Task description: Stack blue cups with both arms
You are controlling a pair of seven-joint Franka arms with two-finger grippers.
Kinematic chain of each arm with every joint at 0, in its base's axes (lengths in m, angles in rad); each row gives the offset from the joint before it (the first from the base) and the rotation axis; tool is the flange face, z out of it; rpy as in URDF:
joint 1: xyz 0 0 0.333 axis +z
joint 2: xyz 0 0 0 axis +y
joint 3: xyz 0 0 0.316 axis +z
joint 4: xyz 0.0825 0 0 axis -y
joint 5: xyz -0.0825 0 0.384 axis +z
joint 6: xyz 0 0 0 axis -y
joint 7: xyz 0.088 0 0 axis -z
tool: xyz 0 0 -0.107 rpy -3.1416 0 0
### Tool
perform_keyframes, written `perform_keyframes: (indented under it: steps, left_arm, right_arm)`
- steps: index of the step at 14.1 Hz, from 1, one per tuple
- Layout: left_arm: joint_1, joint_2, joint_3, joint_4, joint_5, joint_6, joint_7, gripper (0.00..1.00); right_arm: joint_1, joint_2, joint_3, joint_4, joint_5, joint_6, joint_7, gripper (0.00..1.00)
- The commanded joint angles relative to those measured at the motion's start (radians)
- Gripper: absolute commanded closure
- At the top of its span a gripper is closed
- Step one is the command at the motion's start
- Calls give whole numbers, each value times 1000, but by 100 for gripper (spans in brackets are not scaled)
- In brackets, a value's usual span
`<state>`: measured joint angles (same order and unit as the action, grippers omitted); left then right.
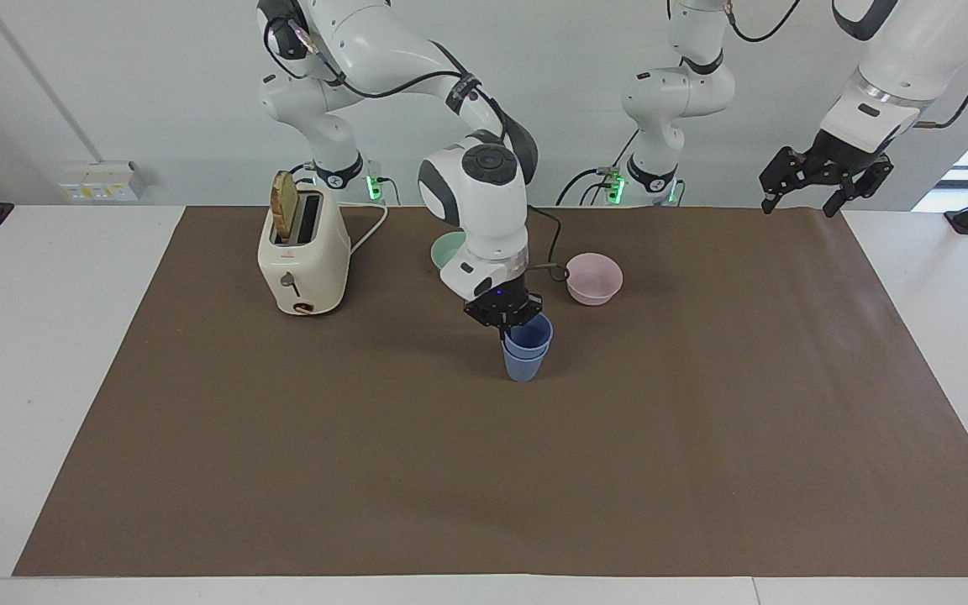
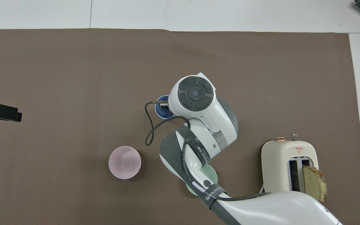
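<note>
Two blue cups stand nested mid-table: the upper cup (image 1: 531, 334) sits inside the lower cup (image 1: 523, 367), which rests on the brown mat. My right gripper (image 1: 507, 328) is shut on the upper cup's rim, on the side nearer the toaster. In the overhead view my right wrist covers most of the cups (image 2: 160, 107), so only part of their rim shows. My left gripper (image 1: 797, 205) is open and empty, held high over the mat's edge at the left arm's end, and its tip shows in the overhead view (image 2: 11, 112).
A pink bowl (image 1: 593, 278) (image 2: 124, 162) and a mint-green bowl (image 1: 448, 249) (image 2: 210, 173) sit nearer the robots than the cups. A cream toaster (image 1: 303, 252) (image 2: 289, 165) with a slice of toast stands toward the right arm's end.
</note>
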<state>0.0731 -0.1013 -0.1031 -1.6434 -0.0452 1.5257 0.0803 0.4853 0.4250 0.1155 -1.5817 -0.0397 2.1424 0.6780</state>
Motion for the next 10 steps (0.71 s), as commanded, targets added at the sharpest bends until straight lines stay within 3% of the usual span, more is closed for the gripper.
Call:
perform_keyframes:
  steps: [1, 2, 4, 10]
  left_arm:
    - [-3, -14, -7, -4, 16, -30, -8, 0]
    - [-3, -15, -7, -4, 16, -33, -8, 0]
    - [-3, -15, -7, -4, 16, -44, -7, 0]
    - [-3, -15, -10, -4, 11, -44, -8, 0]
  right_arm:
    - [-17, -34, 13, -18, 14, 5, -25, 12]
    - [-19, -41, 12, -12, 14, -5, -23, 0]
    - [-42, -95, 4, -15, 14, -31, -26, 0]
    - [-226, -290, 4, -35, 14, -283, -155, 0]
